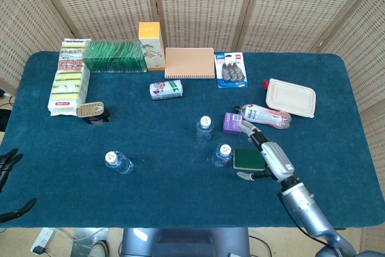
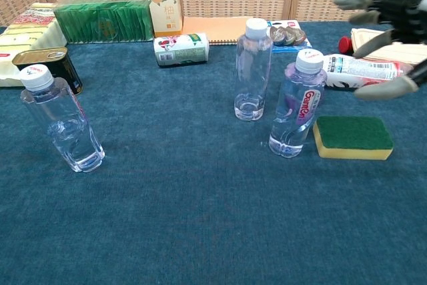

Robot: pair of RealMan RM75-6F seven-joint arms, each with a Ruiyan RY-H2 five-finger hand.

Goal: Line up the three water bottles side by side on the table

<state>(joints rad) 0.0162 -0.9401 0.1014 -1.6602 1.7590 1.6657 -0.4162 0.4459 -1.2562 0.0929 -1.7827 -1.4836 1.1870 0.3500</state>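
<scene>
Head view: three clear plastic water bottles with white caps upright on dark blue felt-like table cloth (image 1: 150, 191). Middle bottle (image 1: 204, 129) and right bottle (image 1: 222, 154) near each other, left bottle (image 1: 118, 162) well apart. Green sponge with yellow foam base (image 1: 248, 159) just beside right bottle, rectangular, rough on top. Small purple box (image 1: 232, 122) and lying pink-labelled bottle (image 1: 264, 115) close behind. Right hand (image 1: 267, 156) over sponge's far side, fingers spread, holding nothing. Left hand (image 1: 7, 167) at table edge; fingers open, holding nothing.
</scene>
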